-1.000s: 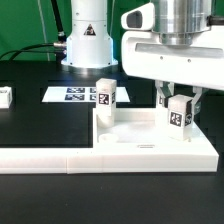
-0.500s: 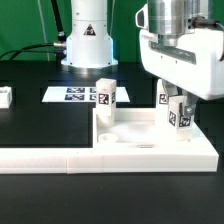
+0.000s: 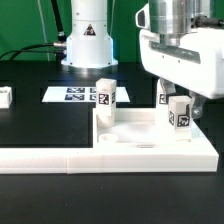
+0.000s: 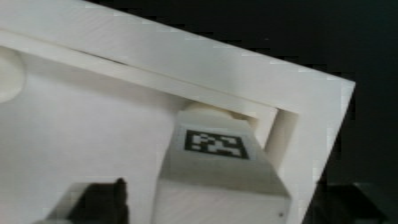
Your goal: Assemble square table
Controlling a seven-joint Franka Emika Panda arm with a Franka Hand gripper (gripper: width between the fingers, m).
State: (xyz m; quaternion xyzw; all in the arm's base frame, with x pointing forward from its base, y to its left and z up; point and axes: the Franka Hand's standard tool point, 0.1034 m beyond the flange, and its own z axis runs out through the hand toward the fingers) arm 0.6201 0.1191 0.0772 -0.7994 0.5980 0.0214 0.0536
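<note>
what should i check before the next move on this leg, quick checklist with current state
1. Leg stands upright at the tabletop corner: ok.
2. Claw straddles that leg, one finger on each side: ok.
3. Claw shut firmly on the leg: no.
4. Leg fully seated in the tabletop: cannot tell, the joint at its base does not show.
5. Second leg upright and well apart from the claw: ok.
</note>
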